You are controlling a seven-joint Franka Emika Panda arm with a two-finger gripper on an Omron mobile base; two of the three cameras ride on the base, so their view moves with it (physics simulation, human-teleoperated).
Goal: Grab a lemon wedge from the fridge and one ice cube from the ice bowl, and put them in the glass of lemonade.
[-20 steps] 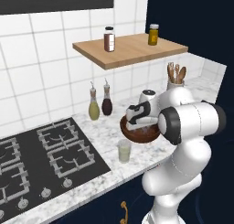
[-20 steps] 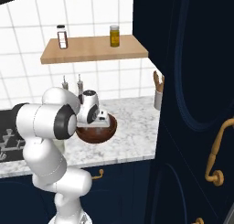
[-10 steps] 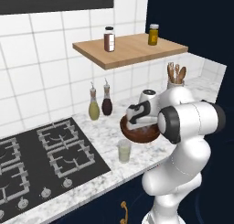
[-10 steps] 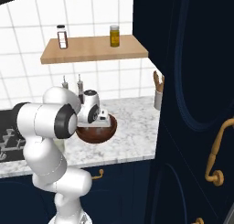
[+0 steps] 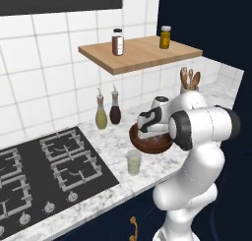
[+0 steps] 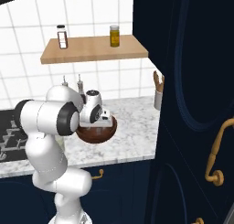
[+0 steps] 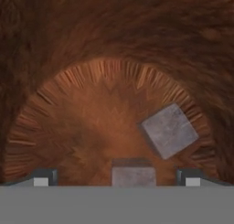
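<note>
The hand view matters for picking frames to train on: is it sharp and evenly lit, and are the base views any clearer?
Hand view: the ice bowl inside is soft and smeared, with no glare, and two grey ice cubes read clearly. Left base view: even flat light, crisp edges, and the glass of lemonade is distinct. Right base view: equally crisp, with the navy cabinet very dark.

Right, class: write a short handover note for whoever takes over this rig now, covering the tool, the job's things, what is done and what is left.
Tool: open, empty, lowered into the ice bowl, one ice cube between its fingertips, another lying beside.
Glass of lemonade: on the counter in front of the bowl, by the hob.
Done: tool lined up over a cube.
Left: close on the cube, drop it into the glass; whether the lemon wedge is in yet cannot be told.
</note>
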